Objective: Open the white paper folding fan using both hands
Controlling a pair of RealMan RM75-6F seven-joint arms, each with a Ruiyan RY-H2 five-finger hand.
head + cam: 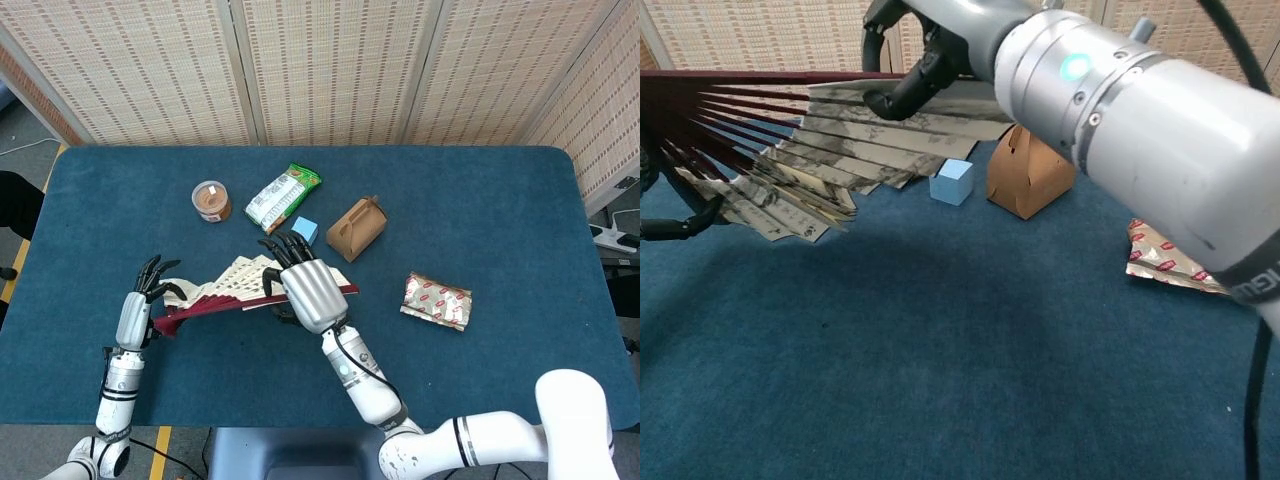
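The white paper folding fan [232, 283] with dark red ribs is partly spread above the blue table, its pleats fanning out [800, 150]. My left hand [138, 308] holds one outer edge of the fan at the left, fingers around the red ribs. My right hand [312, 292] grips the outer red guard stick on the right side; in the chest view its dark fingers [902, 92] curl over the top pleats. The fan's leaf shows inked patterns. My left hand is mostly cut off at the chest view's left edge.
Behind the fan lie a small blue cube [304, 230], a brown paper box [355, 229], a green snack bag [281, 195] and a brown-lidded cup [210, 200]. A red-white foil packet [436, 301] lies to the right. The table [500, 220] ends at woven screens behind.
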